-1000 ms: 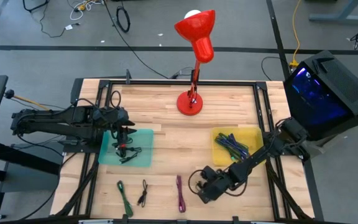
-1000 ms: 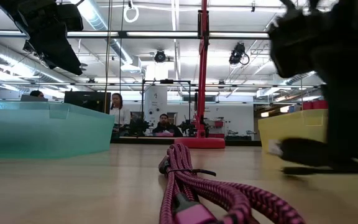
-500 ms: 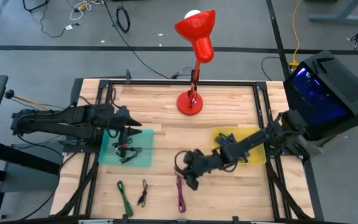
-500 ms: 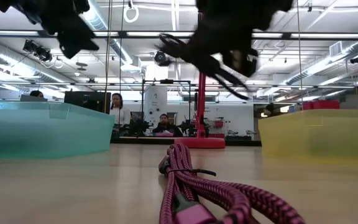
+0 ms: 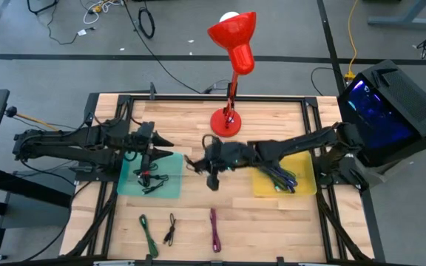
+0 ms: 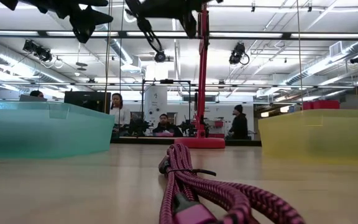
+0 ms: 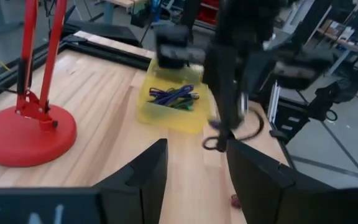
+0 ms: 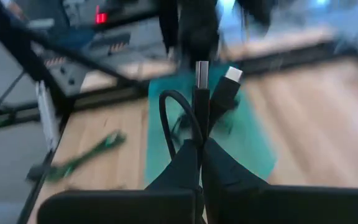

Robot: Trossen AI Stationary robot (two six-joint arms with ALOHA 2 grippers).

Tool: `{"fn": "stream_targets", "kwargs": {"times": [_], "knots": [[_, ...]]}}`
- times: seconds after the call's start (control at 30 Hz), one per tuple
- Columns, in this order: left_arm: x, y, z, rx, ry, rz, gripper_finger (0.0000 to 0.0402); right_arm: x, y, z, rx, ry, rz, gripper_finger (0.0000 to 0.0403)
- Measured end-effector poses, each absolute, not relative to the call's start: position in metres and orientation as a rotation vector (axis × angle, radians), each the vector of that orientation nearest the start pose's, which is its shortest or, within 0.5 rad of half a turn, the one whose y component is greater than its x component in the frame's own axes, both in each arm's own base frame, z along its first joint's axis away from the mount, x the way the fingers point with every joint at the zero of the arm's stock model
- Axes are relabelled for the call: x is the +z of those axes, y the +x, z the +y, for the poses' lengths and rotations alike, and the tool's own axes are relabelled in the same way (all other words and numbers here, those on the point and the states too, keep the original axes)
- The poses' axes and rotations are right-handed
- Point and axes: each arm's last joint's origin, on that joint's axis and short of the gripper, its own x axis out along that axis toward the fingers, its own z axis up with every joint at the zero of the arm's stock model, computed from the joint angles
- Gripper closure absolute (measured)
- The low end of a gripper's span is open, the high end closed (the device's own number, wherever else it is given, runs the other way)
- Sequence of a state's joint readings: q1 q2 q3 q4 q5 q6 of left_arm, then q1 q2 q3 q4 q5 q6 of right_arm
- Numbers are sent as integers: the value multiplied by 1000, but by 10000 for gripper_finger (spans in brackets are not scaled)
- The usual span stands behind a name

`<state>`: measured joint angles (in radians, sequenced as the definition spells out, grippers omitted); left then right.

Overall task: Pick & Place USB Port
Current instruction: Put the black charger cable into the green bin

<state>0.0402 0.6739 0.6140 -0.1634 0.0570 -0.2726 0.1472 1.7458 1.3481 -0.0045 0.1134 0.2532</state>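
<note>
Carrying a black cable (image 8: 199, 93) in the right tool (image 5: 211, 164), fingers clamped together on it, plugs sticking up past the tips in the right wrist view. A second ago that tool was low at the near right of the bench (image 5: 198, 129), by the yellow bin (image 5: 302, 171); half a second ago it was mid-bench above the pink cable (image 5: 214, 229); now it's up off the wood at bench centre, just right of the teal bin (image 5: 170, 177). So the pick looks done and this is the transfer leg, heading left.

Cable loop hangs under the tool, clear of the bench; it shows in the left wrist view too (image 7: 219, 134).

Left tool (image 5: 148, 148) hovers over the far edge of the teal bin, fingers apart, nothing between them. It has risen and turned a little over that second.

Teal bin already holds a small black cable (image 5: 150, 179). Yellow bin holds a tangle of blue and green cables (image 5: 276, 174). Green cable (image 5: 148, 235), another black cable (image 5: 170, 229) and the pink one lie on the near bench, not yet sorted.

Judgement: next is a drop into the teal bin, or a handover to the left tool, given how close the two are. Risk: arms crowding over the bin; dangling loop snagging the rim.
</note>
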Motion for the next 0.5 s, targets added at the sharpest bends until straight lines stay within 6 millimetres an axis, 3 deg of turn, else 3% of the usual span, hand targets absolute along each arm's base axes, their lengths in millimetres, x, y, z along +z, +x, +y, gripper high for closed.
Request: {"fn": "stream_targets", "kwargs": {"times": [0.23,0.5], "knots": [[299,157,5,0,-249,149,230,320,410,37,-8,123,227,403],[310,158,5,-15,-199,37,230,331,413,23,-31,107,107,403]]}}
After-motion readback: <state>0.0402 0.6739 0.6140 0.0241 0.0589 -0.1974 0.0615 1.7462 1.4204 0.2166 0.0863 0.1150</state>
